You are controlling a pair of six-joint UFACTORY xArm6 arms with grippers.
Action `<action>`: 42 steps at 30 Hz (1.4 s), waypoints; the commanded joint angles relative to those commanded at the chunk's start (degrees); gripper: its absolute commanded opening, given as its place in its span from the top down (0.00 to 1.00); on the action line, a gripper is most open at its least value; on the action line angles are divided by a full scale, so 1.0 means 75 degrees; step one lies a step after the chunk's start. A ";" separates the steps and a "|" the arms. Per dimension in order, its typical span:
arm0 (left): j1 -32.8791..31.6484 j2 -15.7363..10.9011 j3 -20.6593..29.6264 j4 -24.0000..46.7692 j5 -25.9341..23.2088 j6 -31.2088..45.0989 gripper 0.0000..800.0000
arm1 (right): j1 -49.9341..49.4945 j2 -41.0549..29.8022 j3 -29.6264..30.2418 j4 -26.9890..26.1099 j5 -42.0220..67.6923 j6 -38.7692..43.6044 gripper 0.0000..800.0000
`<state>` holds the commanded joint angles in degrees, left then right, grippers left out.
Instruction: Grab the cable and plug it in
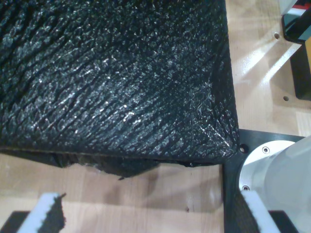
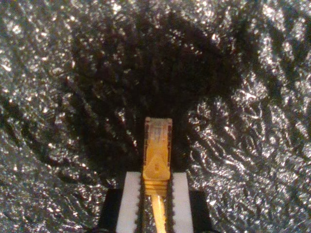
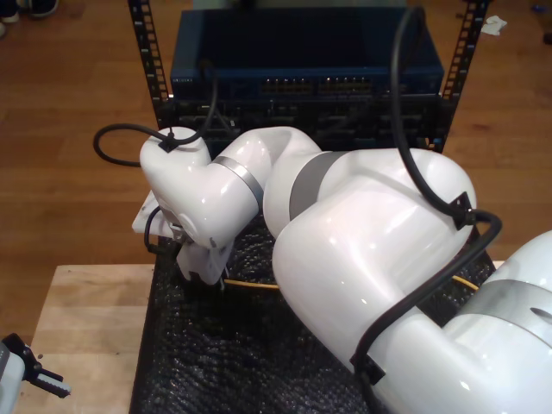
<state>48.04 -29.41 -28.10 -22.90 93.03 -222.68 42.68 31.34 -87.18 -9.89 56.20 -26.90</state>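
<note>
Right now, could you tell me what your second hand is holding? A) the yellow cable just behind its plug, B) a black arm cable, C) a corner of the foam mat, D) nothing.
A: my second hand is shut on the cable, its plug pointing past the pads.

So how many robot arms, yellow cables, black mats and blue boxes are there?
White robot arms: 2, one big, one at the corner
Yellow cable: 1
Black foam mat: 1
Blue box with ports: 1
Total: 5
</note>
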 joint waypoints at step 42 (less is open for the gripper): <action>-0.0141 0.0152 -0.0281 -0.0399 0.0539 0.0000 0.00 | -0.1723 -0.3821 0.1875 0.2930 0.2180 -0.5427 1.00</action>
<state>46.99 -28.26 -30.21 -25.89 97.08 -222.68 29.76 2.68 -73.11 12.09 72.55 -67.60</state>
